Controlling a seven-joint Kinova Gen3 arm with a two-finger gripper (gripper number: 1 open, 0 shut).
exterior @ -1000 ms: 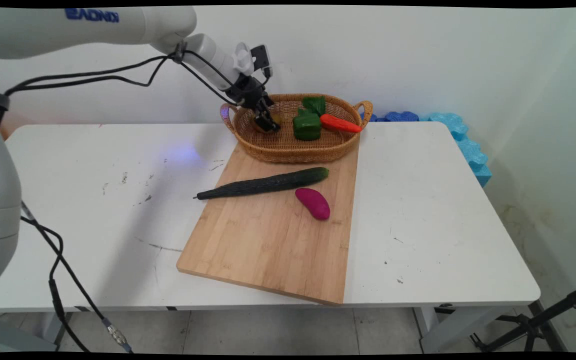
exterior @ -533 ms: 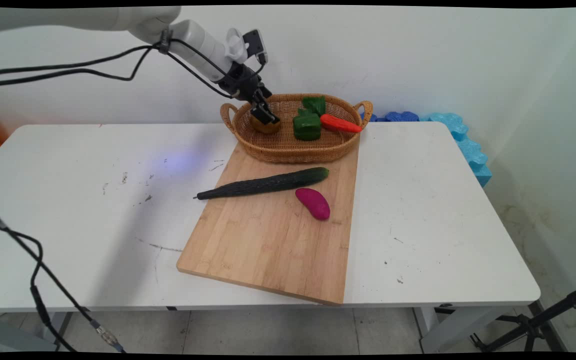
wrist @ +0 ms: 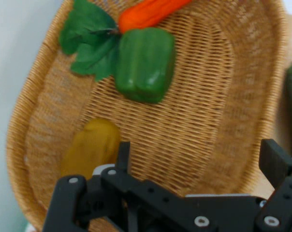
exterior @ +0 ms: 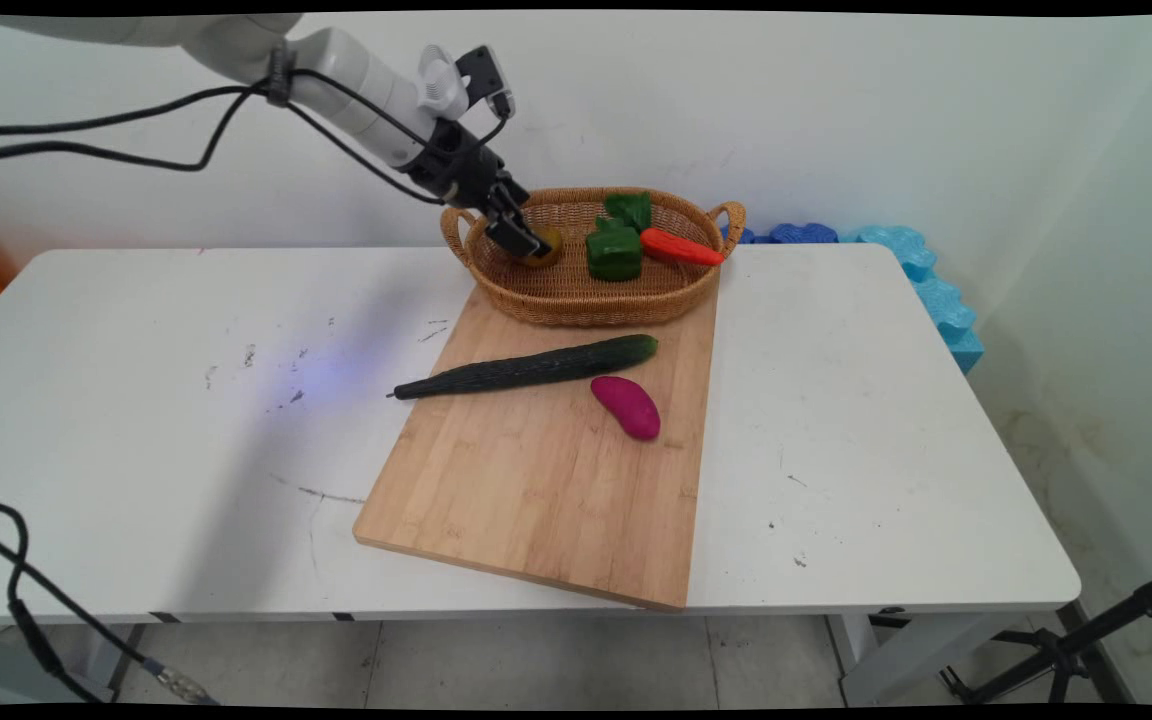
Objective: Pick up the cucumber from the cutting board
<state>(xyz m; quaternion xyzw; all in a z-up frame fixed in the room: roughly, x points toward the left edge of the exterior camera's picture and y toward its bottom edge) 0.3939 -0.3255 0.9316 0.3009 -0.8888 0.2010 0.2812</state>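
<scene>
The pincer [wrist: 197, 159] hangs open and empty over the left end of the wicker basket [exterior: 576, 300] at the desk's [exterior: 836, 450] far side. Nearest it lies a yellowish-brown potato [wrist: 90, 145], just beside one finger (probably a light, stiff plastic toy, smooth and rounded); a grip across its narrow middle looks soundest. A green pepper [wrist: 145, 64] and a carrot [wrist: 151, 12] lie further along.
</scene>
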